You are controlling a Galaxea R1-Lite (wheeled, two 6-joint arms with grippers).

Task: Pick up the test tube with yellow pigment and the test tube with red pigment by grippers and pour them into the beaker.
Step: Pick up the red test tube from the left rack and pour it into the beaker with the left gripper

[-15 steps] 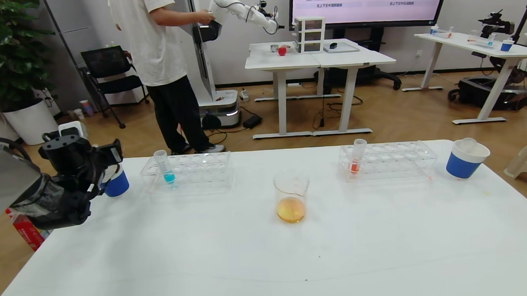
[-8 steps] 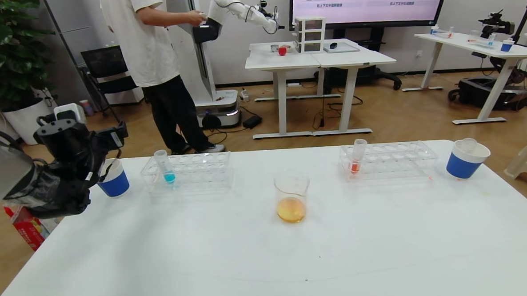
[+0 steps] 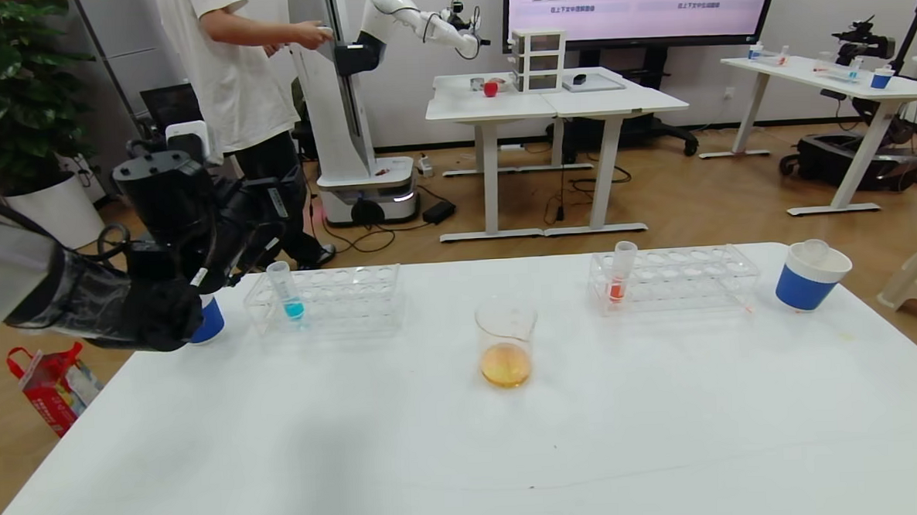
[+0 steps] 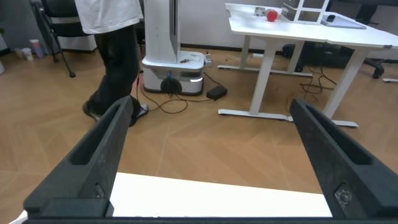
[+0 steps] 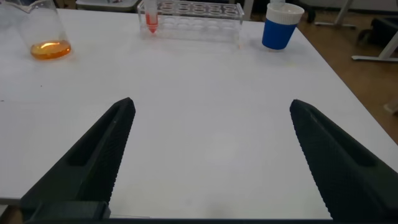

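The beaker stands mid-table with orange liquid in its bottom; it also shows in the right wrist view. My left gripper hangs open and empty above the table's far left corner, over a blue cup and beside the left rack. Through its fingers I see floor and the table edge. My right gripper is open over bare table near the front right, outside the head view. The test tube with yellow pigment is hidden. The test tube with red pigment stands in the right rack; a clear tube end sticks out of the right blue cup.
A clear rack at the back left holds a tube with blue liquid. A second rack at the back right holds a tube with orange-red liquid. A person and another robot stand beyond the table.
My left arm has lifted from beside the left blue cup and swung up and right, now above it. The person behind has stepped left.
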